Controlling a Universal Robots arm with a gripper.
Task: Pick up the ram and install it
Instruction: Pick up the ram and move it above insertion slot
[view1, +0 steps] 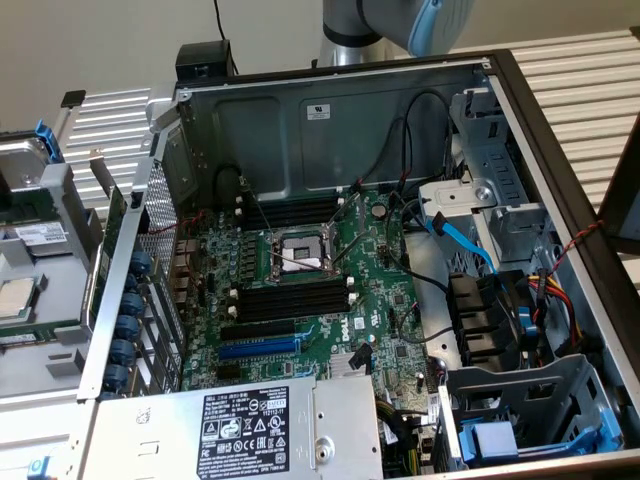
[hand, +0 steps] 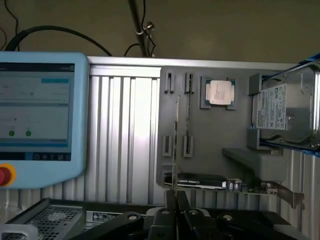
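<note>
The ram (hand: 176, 140), pinched edge-on, points lengthwise straight out from the jaws.

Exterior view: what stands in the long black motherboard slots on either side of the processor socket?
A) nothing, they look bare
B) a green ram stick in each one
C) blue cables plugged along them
A: the long black slots beside the processor socket show only their dark channels, with no green board rising from any of them.
</note>
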